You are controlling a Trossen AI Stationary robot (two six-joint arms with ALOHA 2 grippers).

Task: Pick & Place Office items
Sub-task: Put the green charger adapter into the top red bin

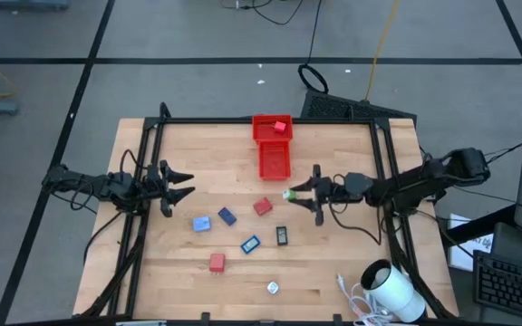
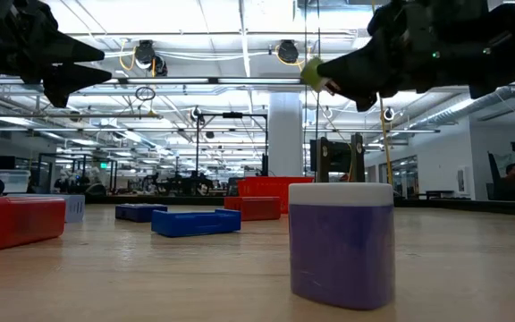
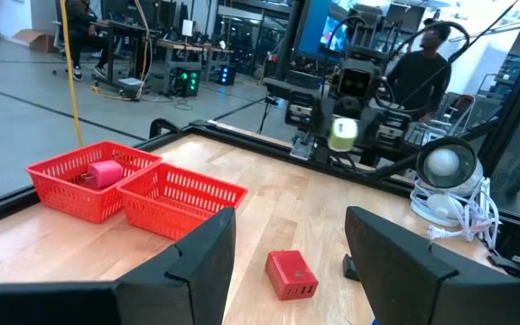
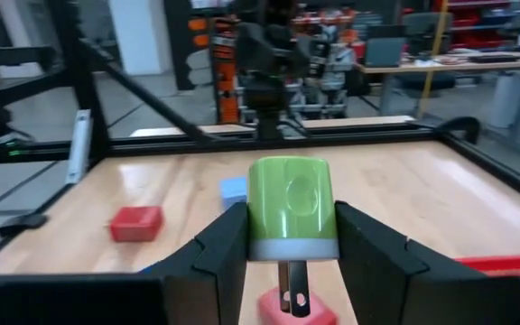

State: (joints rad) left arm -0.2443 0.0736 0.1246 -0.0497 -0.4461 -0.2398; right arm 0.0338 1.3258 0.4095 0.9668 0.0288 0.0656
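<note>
Green-white piece is clamped in the right gripper, centre-right, above the table. Left gripper waits open, centre-left. Risk: a shallow hold may drop it short of the tray.

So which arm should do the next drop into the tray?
Right, I'd say. The right gripper is shut on the green piece, lifted off the table, just below the red tray. The left gripper is open, empty, and farther from it.
</note>
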